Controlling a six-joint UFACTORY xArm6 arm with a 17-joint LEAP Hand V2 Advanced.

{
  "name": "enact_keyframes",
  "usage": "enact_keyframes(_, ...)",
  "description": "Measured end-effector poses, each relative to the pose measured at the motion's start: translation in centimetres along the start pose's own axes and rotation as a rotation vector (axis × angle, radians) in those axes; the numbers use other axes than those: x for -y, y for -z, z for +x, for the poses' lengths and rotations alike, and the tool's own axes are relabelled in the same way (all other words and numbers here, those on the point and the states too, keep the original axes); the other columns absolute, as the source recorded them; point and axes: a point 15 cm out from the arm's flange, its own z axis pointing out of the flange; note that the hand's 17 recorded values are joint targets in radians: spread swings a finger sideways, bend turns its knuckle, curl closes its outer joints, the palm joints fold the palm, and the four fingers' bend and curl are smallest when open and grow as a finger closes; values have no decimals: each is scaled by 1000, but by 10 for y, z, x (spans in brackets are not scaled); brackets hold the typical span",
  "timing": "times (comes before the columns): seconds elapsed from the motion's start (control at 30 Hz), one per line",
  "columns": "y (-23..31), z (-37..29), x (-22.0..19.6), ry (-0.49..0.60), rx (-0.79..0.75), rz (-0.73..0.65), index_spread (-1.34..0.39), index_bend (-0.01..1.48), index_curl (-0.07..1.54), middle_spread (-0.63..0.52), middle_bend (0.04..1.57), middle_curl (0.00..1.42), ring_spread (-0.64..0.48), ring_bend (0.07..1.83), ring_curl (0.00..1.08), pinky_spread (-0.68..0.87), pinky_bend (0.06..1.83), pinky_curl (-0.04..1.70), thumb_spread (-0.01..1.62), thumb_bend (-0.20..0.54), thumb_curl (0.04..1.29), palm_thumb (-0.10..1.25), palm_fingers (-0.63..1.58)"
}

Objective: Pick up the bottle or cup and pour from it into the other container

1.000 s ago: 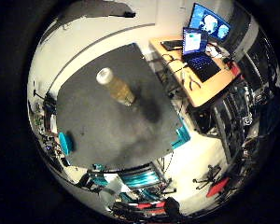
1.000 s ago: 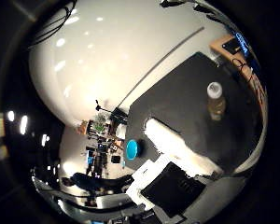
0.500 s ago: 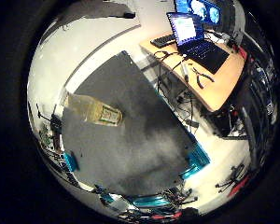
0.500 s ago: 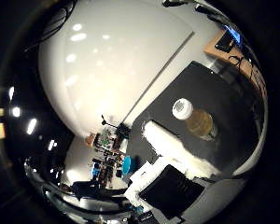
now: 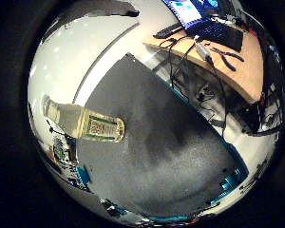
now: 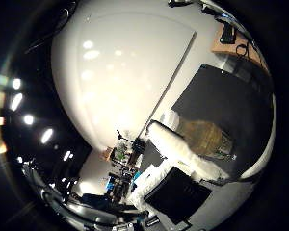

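Here the dark desk [image 5: 180, 156] fills most of the little-finger view, and a clear plastic bottle [image 5: 83, 122] of pale yellowish liquid stands on it near one edge. It looks light, smooth and somewhat squashy, so the labelled middle seems the safest place to grip. A white finger of the hand [image 6: 183, 149] reaches beside the bottle; I cannot tell whether the fingers hold it.

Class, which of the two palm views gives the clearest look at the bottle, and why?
The little finger side palm view: the bottle shows whole, cap to base, label visible, standing on the dark table. In the thumb side view, a white finger of the hand crosses in front, hiding part of it.
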Motion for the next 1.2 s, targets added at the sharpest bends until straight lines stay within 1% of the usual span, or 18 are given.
enact_keyframes(0.17,-21,2,-5,-14,33,-16,-265,177,337,-36,403,368,39,691,161,446,860,-10,1095,-23,330,546,389)
enact_keyframes(0.4,-41,-3,-8,-15,67,-32,-259,173,324,-38,408,368,20,801,179,427,902,-11,1099,-24,328,539,401)
enact_keyframes(0.77,-61,-27,-26,-8,156,-119,-234,173,335,5,414,364,68,741,154,445,950,-9,1061,-26,318,504,320)
enact_keyframes(1.2,-88,-24,-51,-4,156,-223,-208,178,334,34,407,357,92,698,154,447,933,-10,1037,-26,311,492,293)
